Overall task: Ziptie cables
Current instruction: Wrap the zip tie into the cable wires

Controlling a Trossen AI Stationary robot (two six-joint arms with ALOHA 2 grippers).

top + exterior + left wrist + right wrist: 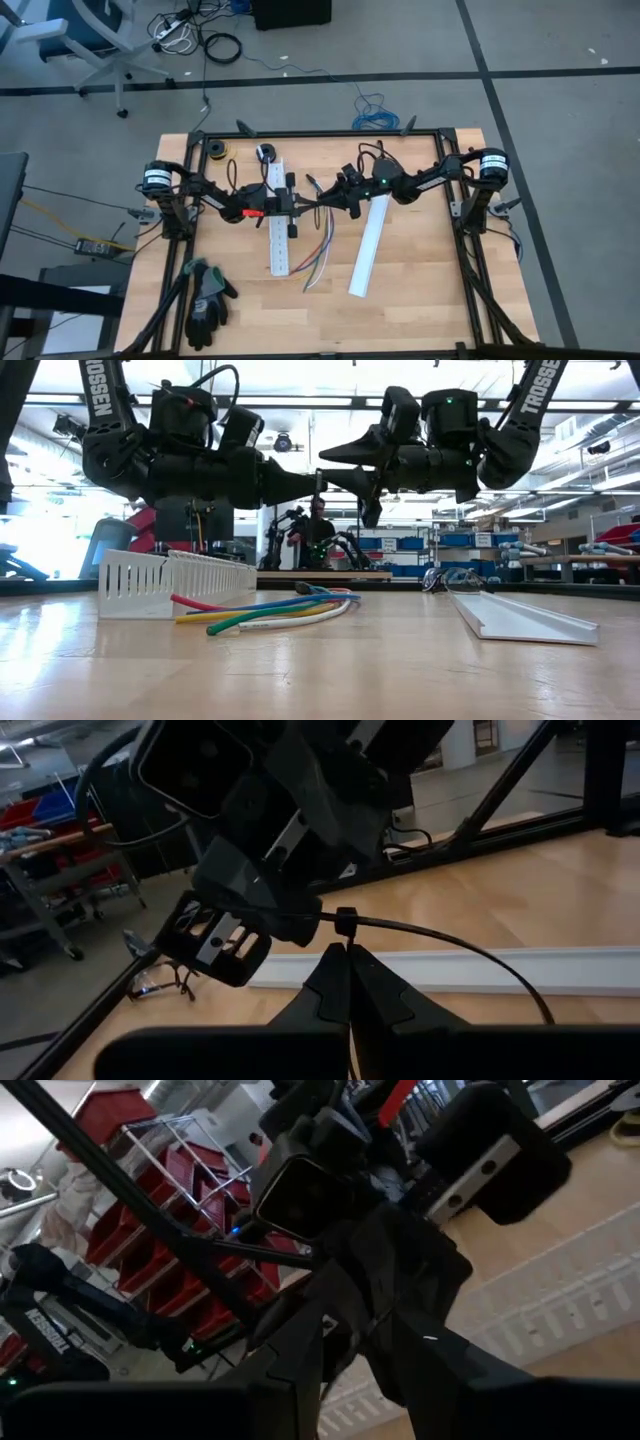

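Both grippers meet high over the table's middle, above the cables. My left gripper (300, 205) (318, 480) is shut, but not yet my right gripper (322, 198) (367, 485), which faces it tip to tip. A thin dark ziptie (440, 935) runs between them. Its small square head (345, 917) sits just above my left fingertips, and its strip curves away past the left gripper. The cables (320, 255) (270, 610), a loose bundle of green, red, yellow, blue and white wires, lie flat on the table below, and neither gripper touches them. My left gripper is shut with its fingertips (338, 955) right under the ziptie's head, coming level from the table's left. Its own fingers hide the exact contact. The ziptie is lifted clear of the table. My right gripper is closing on the ziptie's short end (318, 914) beside the head, coming level from the table's right.
A white perforated duct (279, 225) (170, 582) lies left of the cables, and a white cover strip (368, 245) (520, 618) lies to their right. Black gloves (205, 300) lie at the near left. Small rolls (215, 150) sit at the far edge.
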